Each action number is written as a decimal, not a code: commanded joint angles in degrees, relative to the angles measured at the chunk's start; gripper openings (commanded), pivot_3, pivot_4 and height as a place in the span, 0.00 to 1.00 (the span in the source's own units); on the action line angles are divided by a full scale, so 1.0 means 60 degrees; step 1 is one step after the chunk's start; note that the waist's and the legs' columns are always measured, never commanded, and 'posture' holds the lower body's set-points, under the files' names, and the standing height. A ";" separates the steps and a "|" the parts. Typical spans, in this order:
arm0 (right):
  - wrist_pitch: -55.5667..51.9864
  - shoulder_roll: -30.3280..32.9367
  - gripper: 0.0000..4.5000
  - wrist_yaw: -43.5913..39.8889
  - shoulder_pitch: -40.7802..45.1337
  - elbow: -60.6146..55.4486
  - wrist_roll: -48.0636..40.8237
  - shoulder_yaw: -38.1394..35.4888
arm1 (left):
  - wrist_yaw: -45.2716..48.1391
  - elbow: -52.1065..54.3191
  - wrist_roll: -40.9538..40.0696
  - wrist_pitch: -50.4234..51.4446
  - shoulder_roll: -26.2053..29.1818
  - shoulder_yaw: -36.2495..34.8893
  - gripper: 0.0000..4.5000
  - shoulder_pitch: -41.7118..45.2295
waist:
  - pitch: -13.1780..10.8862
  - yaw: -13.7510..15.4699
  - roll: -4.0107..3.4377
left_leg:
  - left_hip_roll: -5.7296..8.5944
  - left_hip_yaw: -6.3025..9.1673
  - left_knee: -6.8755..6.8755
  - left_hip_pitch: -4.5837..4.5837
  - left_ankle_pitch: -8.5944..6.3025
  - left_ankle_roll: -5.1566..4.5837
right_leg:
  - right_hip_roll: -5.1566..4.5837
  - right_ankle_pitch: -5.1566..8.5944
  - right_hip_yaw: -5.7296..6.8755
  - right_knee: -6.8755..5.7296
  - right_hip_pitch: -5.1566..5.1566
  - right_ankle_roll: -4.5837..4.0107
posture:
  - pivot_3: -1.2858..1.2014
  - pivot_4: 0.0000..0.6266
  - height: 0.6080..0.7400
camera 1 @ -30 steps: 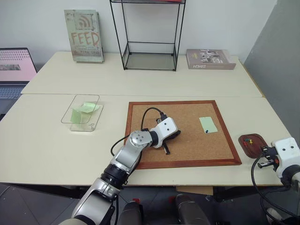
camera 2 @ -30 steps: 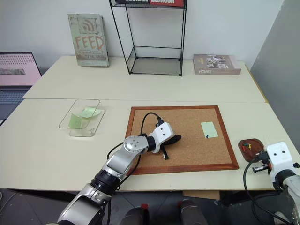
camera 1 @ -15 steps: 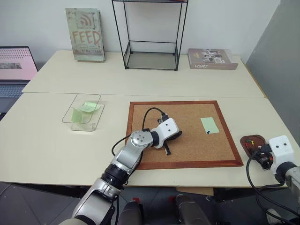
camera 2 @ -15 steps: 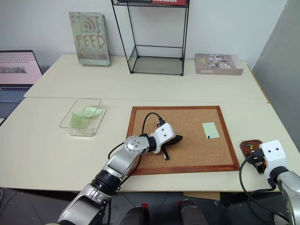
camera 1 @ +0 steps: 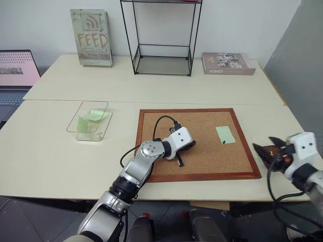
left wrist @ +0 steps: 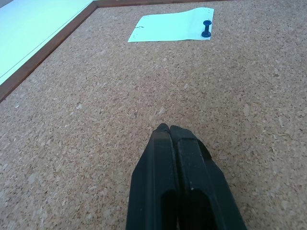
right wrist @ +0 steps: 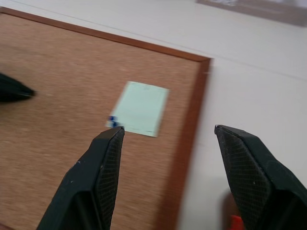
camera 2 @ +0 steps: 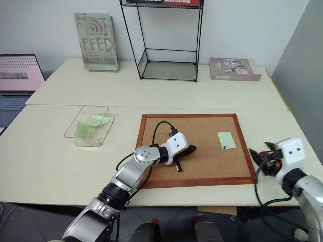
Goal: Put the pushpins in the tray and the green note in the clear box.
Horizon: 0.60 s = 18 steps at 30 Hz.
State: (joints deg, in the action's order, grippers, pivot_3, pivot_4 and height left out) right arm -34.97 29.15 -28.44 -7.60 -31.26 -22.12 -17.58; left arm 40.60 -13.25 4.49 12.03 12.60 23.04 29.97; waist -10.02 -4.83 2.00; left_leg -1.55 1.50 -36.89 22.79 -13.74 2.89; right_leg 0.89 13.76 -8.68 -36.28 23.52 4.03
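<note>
The green note (camera 1: 225,134) lies flat on the right part of the corkboard (camera 1: 202,161), held by one dark pushpin (camera 1: 222,141) at its near corner. My left gripper (camera 1: 184,150) rests shut on the board's middle, empty, pointing at the note (left wrist: 170,26) and pin (left wrist: 206,29). Just off the board's right edge hovers my right gripper (right wrist: 169,128), open and empty, facing the note (right wrist: 141,108). It covers most of the dark red tray (camera 1: 269,149). The clear box (camera 1: 88,121) stands at the left with curled green slips inside.
A black wire shelf (camera 1: 160,40) stands at the back centre, a book (camera 1: 92,36) upright to its left, and another book (camera 1: 228,63) flat to its right. A laptop (camera 1: 17,70) sits at the far left. Bare tabletop lies between box and board.
My right gripper has opened, risen from beside the tray and swung left toward the corkboard's edge, turning to face the note. The left arm has stayed still.
</note>
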 commanded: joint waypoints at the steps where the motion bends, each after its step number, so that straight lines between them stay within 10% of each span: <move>1: 0.0512 -0.0457 0.71 0.0555 0.0679 0.0465 0.0459 0.0708 | -0.0081 -0.0364 0.0275 0.0236 0.0104 0.0094 0.00 -0.0159 | 0.0000 -0.0001 0.0000 | -0.0001 0.0001 0.0000 0.0000 0.0000 0.0000 | 0.0000 0.0000 0.0001 0.0000 0.0001 0.0000 | 0.52 0.24 1.00; 18: 0.1615 -0.0902 0.71 0.0851 0.1878 0.2787 0.1598 0.2055 | -0.0179 -0.0291 0.0287 0.0307 0.0102 0.0041 0.00 -0.0147 | 0.0001 0.0002 -0.0002 | 0.0000 0.0000 0.0003 0.0003 0.0000 -0.0001 | 0.0003 -0.0003 0.0003 -0.0004 -0.0003 0.0003 | 0.52 0.24 1.00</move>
State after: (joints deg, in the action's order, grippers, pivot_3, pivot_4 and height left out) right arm -27.33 23.68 -23.62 2.55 -14.41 -13.08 -4.90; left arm 40.45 -12.75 4.50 12.07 12.53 23.12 29.95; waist -10.02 -4.82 1.99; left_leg -1.55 1.50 -36.88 22.81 -13.73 2.89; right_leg 0.90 13.74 -8.66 -36.30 23.50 4.05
